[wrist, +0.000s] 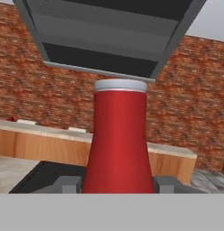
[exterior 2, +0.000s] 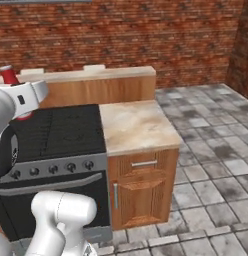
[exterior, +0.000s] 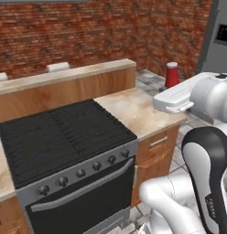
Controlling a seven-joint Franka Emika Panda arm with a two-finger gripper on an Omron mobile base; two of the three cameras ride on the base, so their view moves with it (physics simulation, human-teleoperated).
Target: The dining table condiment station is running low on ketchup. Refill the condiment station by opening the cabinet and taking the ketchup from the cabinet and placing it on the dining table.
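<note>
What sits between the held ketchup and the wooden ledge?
In the hand view, the black stovetop lies between the ketchup and the ledge.

I count one ketchup (wrist: 118,140) bottle, red with one pale cap, sitting between two dark finger tips (wrist: 64,184) of one gripper (wrist: 117,184). One black stove (exterior: 60,132) with six front knobs (exterior: 81,173) that I can make out and one long oven handle (exterior: 83,192); one marble counter section (exterior 2: 133,125) on each side of it, the right one with one drawer (exterior 2: 143,163) and one cabinet door (exterior 2: 141,200) below. One wooden back ledge (exterior: 69,73), one range hood (wrist: 109,36) overhead; I see two pale stool tops (exterior: 57,66) behind the ledge.
</note>
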